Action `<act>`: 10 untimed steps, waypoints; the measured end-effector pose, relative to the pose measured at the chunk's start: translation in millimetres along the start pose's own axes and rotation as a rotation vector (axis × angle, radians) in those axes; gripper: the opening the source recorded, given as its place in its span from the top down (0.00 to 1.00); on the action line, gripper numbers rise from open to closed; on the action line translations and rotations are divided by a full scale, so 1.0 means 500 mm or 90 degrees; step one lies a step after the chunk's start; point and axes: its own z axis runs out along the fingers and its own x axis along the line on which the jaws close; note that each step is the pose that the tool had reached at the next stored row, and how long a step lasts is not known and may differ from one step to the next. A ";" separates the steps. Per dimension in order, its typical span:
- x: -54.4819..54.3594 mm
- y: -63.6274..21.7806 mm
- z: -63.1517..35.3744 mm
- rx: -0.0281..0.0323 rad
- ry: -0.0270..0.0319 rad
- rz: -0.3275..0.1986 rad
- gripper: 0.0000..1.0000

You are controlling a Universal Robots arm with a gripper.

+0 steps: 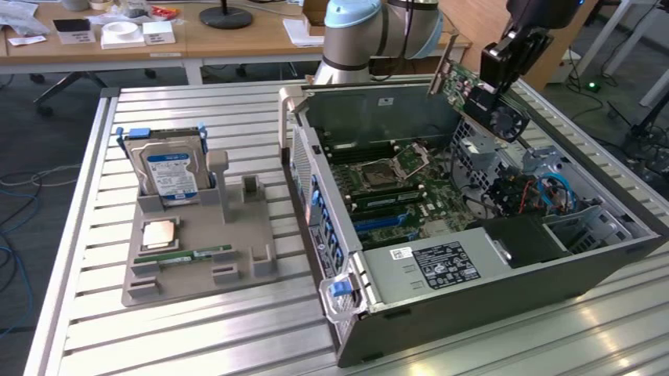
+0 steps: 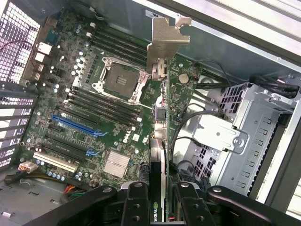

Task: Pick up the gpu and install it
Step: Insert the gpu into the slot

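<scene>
The gpu [image 1: 472, 88] is a dark card with a small fan and a silvery bracket [image 1: 447, 61]. It hangs tilted in the air above the open computer case [image 1: 313, 168], over the case's far right part in the exterior view. My gripper [image 1: 510, 48] is shut on its upper edge. In the wrist view the gpu [image 2: 161, 141] runs edge-on away from my gripper [image 2: 160, 205], with its bracket [image 2: 165, 40] at the far end. The green motherboard [image 2: 94, 117] with its blue slot [image 2: 74, 124] lies below.
A grey holder [image 1: 193, 251] beside the case carries a hard drive [image 1: 169, 174], a processor [image 1: 158, 233] and a memory stick [image 1: 184, 254]. Inside the case are the empty processor socket [image 2: 117, 80], a metal drive cage [image 2: 235, 136], cables and a power supply [image 1: 439, 262].
</scene>
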 end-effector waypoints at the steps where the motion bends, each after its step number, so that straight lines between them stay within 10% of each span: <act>1: 0.000 0.000 0.000 0.0000 0.0000 0.000 0.74; 10: 0.000 0.000 0.000 -0.0006 0.0011 -0.026 0.74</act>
